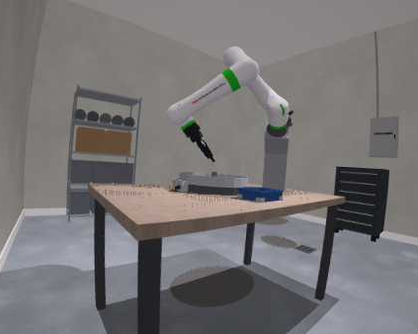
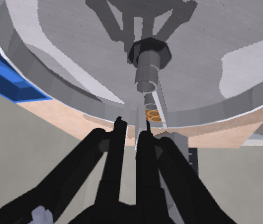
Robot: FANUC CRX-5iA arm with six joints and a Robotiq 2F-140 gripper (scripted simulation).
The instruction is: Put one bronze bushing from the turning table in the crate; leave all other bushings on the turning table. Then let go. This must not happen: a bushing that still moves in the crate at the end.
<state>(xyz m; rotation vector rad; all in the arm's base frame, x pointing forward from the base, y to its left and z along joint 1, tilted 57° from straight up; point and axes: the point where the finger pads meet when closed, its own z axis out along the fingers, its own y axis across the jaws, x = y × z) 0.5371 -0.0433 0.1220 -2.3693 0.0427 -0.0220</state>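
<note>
While the bronze bushing (image 2: 152, 114) sits near the turning table's (image 2: 72, 65) rim, the pincer (image 2: 132, 122) hangs above, nearly closed, pinching nothing.
Blue crate (image 1: 261, 193) waits beside the disc on the tabletop (image 1: 184, 212).

Table (image 1: 194, 212): pale matt wood top, dark legs.
Turning table (image 1: 204, 177): smooth grey metal.
Crate (image 1: 261, 193): blue plastic.
Bushing (image 2: 153, 115): shiny bronze.

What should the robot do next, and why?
Probably open the fingers, then lower toward the table. The gripper hangs above the turning table with its fingers nearly together and nothing between them, and an orange ring, likely a bushing, shows just beyond the tips.
</note>
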